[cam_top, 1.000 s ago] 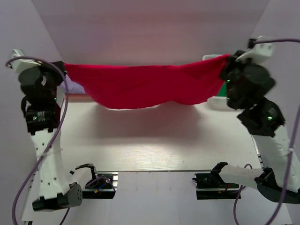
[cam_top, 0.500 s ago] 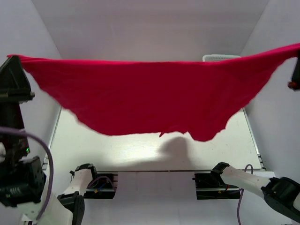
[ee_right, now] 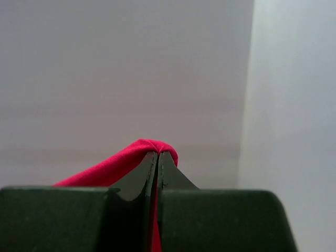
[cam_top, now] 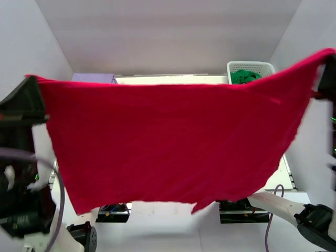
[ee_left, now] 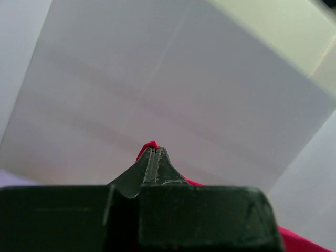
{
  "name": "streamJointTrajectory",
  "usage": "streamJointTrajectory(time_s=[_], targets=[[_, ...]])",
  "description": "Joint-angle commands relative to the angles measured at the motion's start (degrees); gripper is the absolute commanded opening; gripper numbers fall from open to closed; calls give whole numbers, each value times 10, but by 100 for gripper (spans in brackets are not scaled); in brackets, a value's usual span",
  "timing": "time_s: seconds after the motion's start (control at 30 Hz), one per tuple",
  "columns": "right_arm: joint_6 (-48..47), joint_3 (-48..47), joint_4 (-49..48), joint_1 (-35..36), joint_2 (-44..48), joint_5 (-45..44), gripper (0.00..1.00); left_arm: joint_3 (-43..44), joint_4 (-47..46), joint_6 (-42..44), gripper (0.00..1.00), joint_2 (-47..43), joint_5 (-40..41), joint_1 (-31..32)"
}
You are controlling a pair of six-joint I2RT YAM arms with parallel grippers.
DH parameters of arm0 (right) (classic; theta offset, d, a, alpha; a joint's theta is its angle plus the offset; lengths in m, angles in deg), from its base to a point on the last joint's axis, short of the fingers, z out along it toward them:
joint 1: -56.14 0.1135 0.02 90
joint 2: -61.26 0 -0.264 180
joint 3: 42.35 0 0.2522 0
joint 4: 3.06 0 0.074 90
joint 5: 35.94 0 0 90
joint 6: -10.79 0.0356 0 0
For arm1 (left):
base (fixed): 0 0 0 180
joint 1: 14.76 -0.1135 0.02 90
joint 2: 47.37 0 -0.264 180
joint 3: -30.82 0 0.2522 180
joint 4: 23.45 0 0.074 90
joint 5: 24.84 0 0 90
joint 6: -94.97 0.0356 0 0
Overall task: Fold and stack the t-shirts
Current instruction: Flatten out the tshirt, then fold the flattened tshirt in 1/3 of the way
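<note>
A bright red t-shirt (cam_top: 168,142) hangs spread wide in the air, close to the top camera, and hides most of the table. My left gripper (cam_top: 30,80) is shut on its left top corner, and a tip of red cloth (ee_left: 149,145) pokes past the closed fingertips in the left wrist view. My right gripper (cam_top: 328,56) is shut on the right top corner, where red cloth (ee_right: 149,147) folds over the fingertips in the right wrist view. A green t-shirt (cam_top: 245,76) lies in the white basket. A lavender t-shirt (cam_top: 94,77) shows at the back left.
The white lattice basket (cam_top: 251,66) stands at the back right. White walls close in the table on the left, back and right. The arm bases (cam_top: 233,203) sit at the near edge, partly behind the cloth.
Both arms have lifted the red t-shirt from a sheet stretched between the grippers over the table to a wide hanging sheet near the camera. It now hangs lower and flatter than half a second ago.
</note>
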Motion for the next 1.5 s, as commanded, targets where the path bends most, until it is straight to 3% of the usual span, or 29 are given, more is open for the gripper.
streamJointTrajectory(time_s=[0.0, 0.1, 0.2, 0.27, 0.43, 0.6, 0.63, 0.9, 1.03, 1.17, 1.47], targets=[[-63, 94, -129, 0, -64, -167, 0, -105, 8, -20, 0, 43, -11, -5], [-102, 229, -258, -3, -82, -215, 0, -215, -22, -44, 0, 48, -16, -5], [-113, 300, -310, -15, -113, -235, 0, -320, -40, -57, 0, 61, -4, -5], [-89, 318, -313, -35, -158, -234, 0, -397, -79, -62, 0, 69, -4, -5], [30, 373, -306, -95, -270, -199, 0, -486, -155, -75, 0, 157, 10, 4], [114, 307, -266, -159, -465, -146, 0, -468, -247, -75, 0, 363, -5, 9], [124, 254, -258, -165, -485, -139, 0, -458, -258, -75, 0, 392, -10, 15], [171, 58, -163, -218, -697, -50, 0, -280, -276, -62, 0, 626, 2, 55], [193, 35, -133, -233, -704, 8, 0, -252, -263, -51, 0, 647, 26, 76], [228, 75, -105, -241, -674, 57, 0, -273, -248, -40, 0, 621, 64, 81], [288, 268, -49, -249, -486, 98, 0, -364, -207, -35, 0, 501, 119, 87]])
